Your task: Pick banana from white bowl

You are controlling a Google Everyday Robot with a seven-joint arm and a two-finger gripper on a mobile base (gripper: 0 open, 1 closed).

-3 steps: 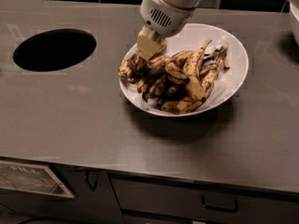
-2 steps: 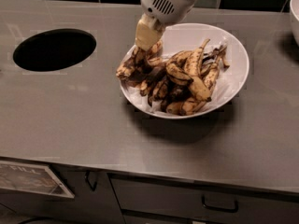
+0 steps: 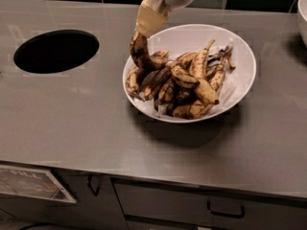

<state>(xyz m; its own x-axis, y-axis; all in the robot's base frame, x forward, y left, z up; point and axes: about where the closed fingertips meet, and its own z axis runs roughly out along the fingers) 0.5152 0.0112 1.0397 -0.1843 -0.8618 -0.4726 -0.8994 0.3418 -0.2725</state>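
The white bowl point(image 3: 240, 56) sits on the steel counter and holds several spotted bananas point(image 3: 192, 83). My gripper point(image 3: 146, 24) hangs over the bowl's left rim and is shut on the top end of the banana point(image 3: 140, 54), a thick curved brown-black one. The banana hangs down from the gripper, lifted over the bowl's left side, and its lower end curls to the right near the pile.
A round black hole point(image 3: 56, 51) opens in the counter point(image 3: 72, 119) to the left of the bowl. The edge of another white bowl point(image 3: 302, 8) shows at the far right. Drawers with handles point(image 3: 225, 210) lie below the counter's front edge.
The gripper has risen from the pile at the bowl's left side, lifting the dark banana up with it. The other bananas stay in the bowl.
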